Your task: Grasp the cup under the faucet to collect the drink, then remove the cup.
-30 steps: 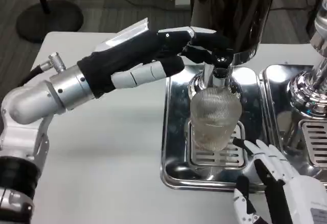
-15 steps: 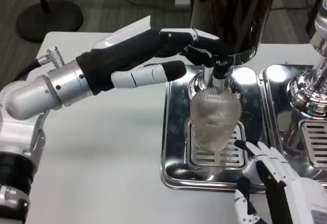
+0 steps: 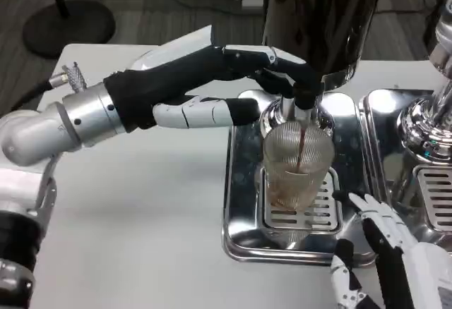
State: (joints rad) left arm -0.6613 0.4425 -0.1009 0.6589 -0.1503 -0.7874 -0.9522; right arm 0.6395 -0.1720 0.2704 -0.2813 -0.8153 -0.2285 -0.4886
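A ribbed clear glass cup [image 3: 296,164] stands upright on the slotted grate of a steel drip tray [image 3: 240,182], directly under the faucet [image 3: 302,101] of a dark drink dispenser [image 3: 321,20]. A thin brown stream runs from the faucet into the cup, and brown drink sits in its bottom. My left hand [image 3: 212,87] reaches in from the left, its fingertips pressing the faucet lever. My right hand [image 3: 385,249] is open at the tray's front right corner, fingers spread, a little apart from the cup.
A second steel tray [image 3: 378,140] with a chrome dispenser base [image 3: 427,125] stands to the right. White table [image 3: 141,217] lies bare left of the tray. Floor and a round stand base [image 3: 67,23] show beyond the far edge.
My left hand pressed further onto the faucet lever and brown drink began streaming into the cup. My right hand drew slightly back and right from the cup.
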